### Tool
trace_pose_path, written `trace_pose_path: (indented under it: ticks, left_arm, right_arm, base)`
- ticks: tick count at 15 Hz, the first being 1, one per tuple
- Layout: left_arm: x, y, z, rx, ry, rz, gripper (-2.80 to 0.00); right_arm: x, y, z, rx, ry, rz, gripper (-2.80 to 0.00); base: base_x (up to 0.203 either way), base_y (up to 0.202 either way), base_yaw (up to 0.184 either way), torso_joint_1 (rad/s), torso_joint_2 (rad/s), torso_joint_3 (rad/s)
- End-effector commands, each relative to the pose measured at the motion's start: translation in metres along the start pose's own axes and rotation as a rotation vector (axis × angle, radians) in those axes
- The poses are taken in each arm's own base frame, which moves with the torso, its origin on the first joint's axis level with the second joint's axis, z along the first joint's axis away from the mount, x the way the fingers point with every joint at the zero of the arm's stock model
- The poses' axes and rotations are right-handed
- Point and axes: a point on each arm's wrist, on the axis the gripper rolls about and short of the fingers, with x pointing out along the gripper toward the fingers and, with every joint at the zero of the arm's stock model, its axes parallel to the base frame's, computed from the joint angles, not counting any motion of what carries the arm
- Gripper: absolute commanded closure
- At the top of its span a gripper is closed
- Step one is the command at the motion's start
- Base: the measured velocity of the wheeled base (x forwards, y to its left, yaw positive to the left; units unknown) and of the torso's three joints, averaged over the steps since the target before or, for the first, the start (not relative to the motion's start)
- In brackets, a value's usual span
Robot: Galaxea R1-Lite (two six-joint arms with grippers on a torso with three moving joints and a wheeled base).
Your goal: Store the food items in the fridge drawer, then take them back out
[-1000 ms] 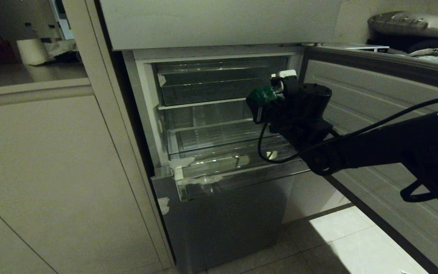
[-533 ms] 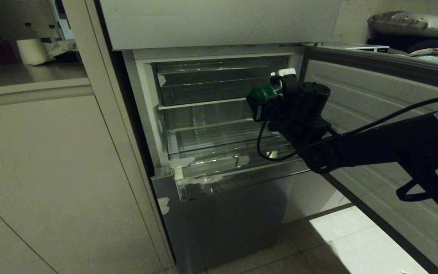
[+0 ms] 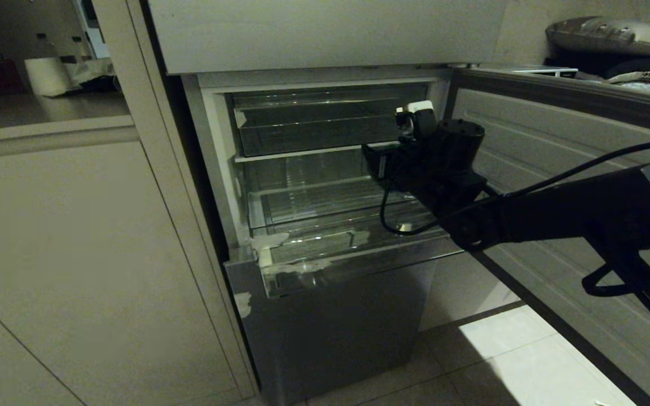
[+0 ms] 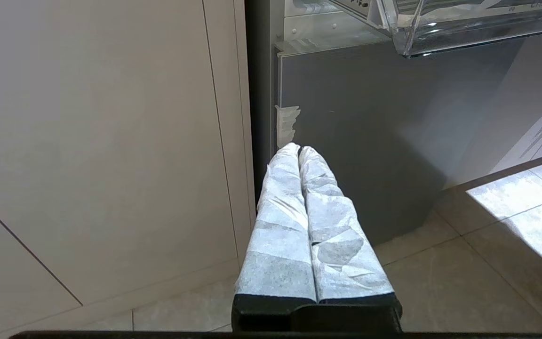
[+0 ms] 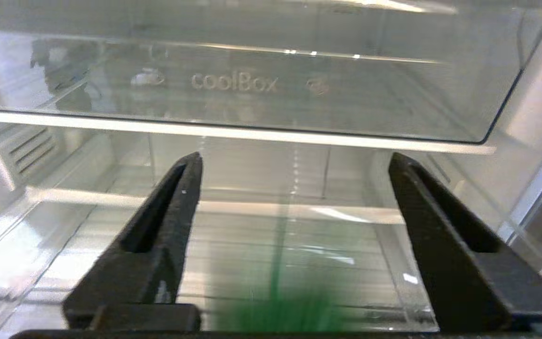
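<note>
Above the clear bin (image 5: 299,263), right hand (image 5: 294,188) spread.

A pale cabinet panel (image 3: 77,254) fills the frame's left; a white roll (image 3: 47,76) sits upper left; tiled floor (image 3: 517,361) lower right.

The fridge drawer (image 3: 325,265) is standing pulled open, its clear plastic bin (image 5: 299,245) showing a ribbed floor and white tape scraps clinging to its near left corner. A green item (image 5: 280,310) is appearing only as a blurred streak low over the bin floor in the right wrist view; its shape and whether it is touching the floor cannot be told. In the head view it is lying out of sight.
</note>
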Motion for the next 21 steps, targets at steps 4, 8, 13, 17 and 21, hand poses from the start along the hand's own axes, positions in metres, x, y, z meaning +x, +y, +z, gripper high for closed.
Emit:
trace_pose_path:
  ticks: [4,8,13,17,21]
  left_arm:
    - [0.000,0.000,0.000,0.000,0.001,0.000,0.00]
    - [0.000,0.000,0.000,0.000,0.001,0.000,0.00]
    - [0.000,0.000,0.000,0.000,0.000,0.000,0.00]
    - [0.000,0.000,0.000,0.000,0.001,0.000,0.00]
    - [0.000,0.000,0.000,0.000,0.003,0.000,0.00]
  right_arm:
    - [0.001,0.000,0.001,0.002,-0.007,0.000,-2.80]
    - [-0.029,-0.003,0.052,0.020,-0.062,0.007,-2.80]
    - [-0.140,-0.004,0.106,0.060,-0.039,0.095,0.00]
    - [-0.263,-0.014,0.122,0.107,-0.018,0.211,0.00]
    - [-0.375,-0.044,0.083,0.113,0.104,0.258,0.00]
  base:
    - [0.000,0.000,0.000,0.000,0.00,0.000]
    - [0.000,0.000,0.000,0.000,0.00,0.000]
    - [0.000,0.000,0.000,0.000,0.00,0.000]
    - [0.000,0.000,0.000,0.000,0.00,0.000]
    - [0.000,0.000,0.000,0.000,0.00,0.000]
